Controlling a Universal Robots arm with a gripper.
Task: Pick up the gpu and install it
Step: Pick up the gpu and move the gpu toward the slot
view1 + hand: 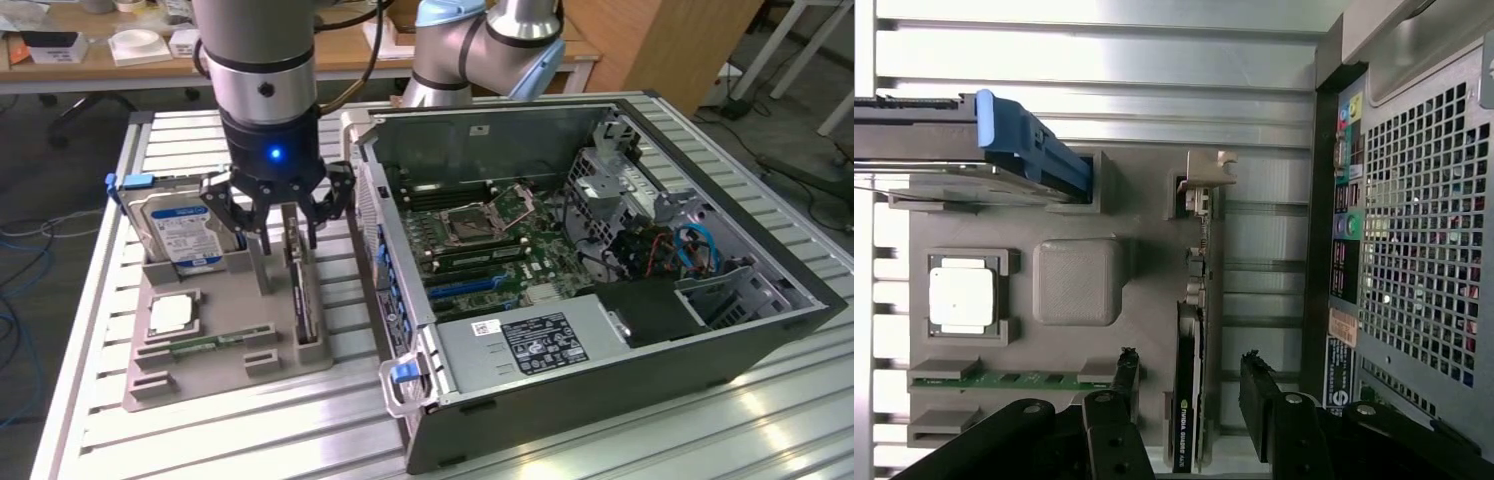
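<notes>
Claw (282, 242) stands spread open, holding nothing, and your wrist view puts its fingers either side of the gpu (1188, 300), which stands on edge in the grey tray (200, 370), gaps showing on both sides. Your exterior view adds the open computer case (561, 390) beside the tray on the slatted metal surface (267, 440), with a wooden desk (94, 70) behind.
</notes>
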